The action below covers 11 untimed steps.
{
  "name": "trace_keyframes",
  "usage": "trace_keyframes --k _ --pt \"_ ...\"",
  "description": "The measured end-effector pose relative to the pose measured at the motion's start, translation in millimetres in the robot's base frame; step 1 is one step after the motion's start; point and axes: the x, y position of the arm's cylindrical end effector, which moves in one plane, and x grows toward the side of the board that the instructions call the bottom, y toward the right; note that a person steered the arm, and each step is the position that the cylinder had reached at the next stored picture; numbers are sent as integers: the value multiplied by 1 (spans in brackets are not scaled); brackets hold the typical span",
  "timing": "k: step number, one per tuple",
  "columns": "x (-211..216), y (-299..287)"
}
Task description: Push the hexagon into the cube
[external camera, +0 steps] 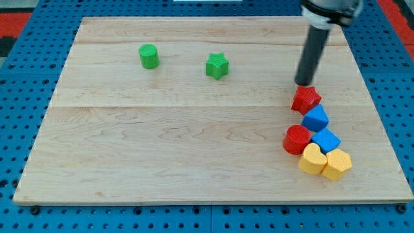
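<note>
A yellow hexagon (337,164) lies at the view's lower right, touching a yellow heart (312,159) on its left and a blue cube (326,140) just above it. A second blue block (315,118) sits above the cube. My tip (303,83) is moving low over the board just above a red star (305,99), well above the hexagon. The rod rises to the view's top right.
A red cylinder (297,139) sits left of the blue cube. A green cylinder (149,56) and a green star (217,66) lie in the upper left part of the wooden board (162,142). The board's right edge is close to the cluster.
</note>
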Motion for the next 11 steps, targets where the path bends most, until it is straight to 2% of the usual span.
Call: trace_keyframes --k 1,2,3,4,5,6,7,8,9,10,11 --pt "79 -11" --pt "81 -20" --pt "36 -15" --pt "30 31" --pt "103 107" --pt "166 107" --pt "203 126" --pt "200 96" --pt "167 34" --pt "142 60" --pt "196 105"
